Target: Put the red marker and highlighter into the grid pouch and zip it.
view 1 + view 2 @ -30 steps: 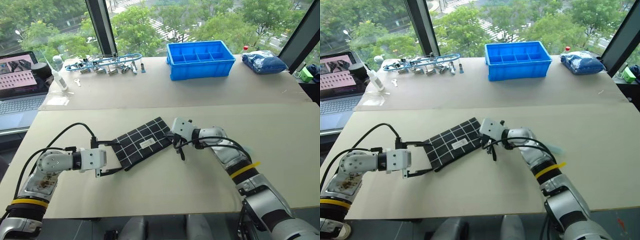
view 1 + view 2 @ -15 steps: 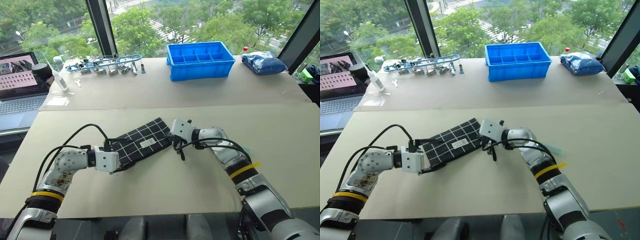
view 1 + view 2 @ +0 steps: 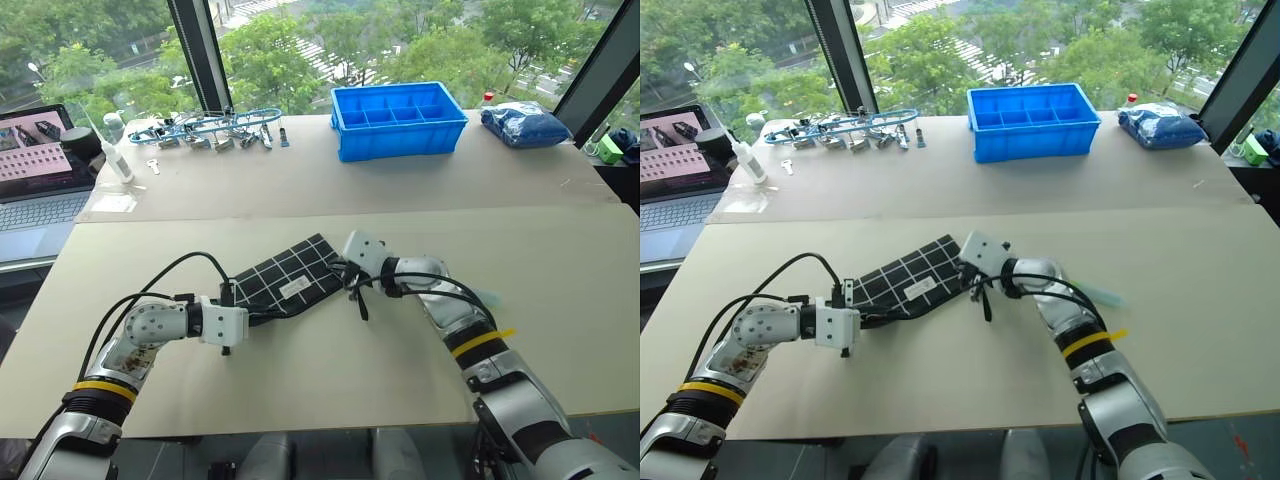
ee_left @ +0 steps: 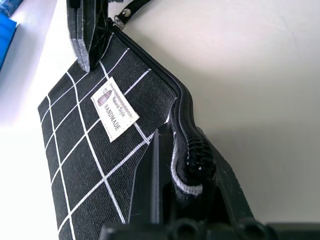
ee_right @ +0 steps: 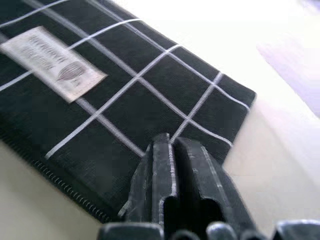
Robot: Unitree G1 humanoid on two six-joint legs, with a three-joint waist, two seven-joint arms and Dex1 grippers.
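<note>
Tabletop (image 3: 330, 370) bears unzipped grid pouch (image 3: 285, 281), contents hidden.

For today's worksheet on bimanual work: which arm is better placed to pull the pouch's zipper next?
Probably the right: its gripper sits at the strap end, while the left gripper, shut on the pouch, anchors the other end.

I can't read the small print on the white cloth label (image 4: 114, 110) of the black grid-lined fabric pouch (image 3: 290, 278) from the head views; the open silver laptop (image 3: 35, 170) is cut off at the frame's edge
</note>
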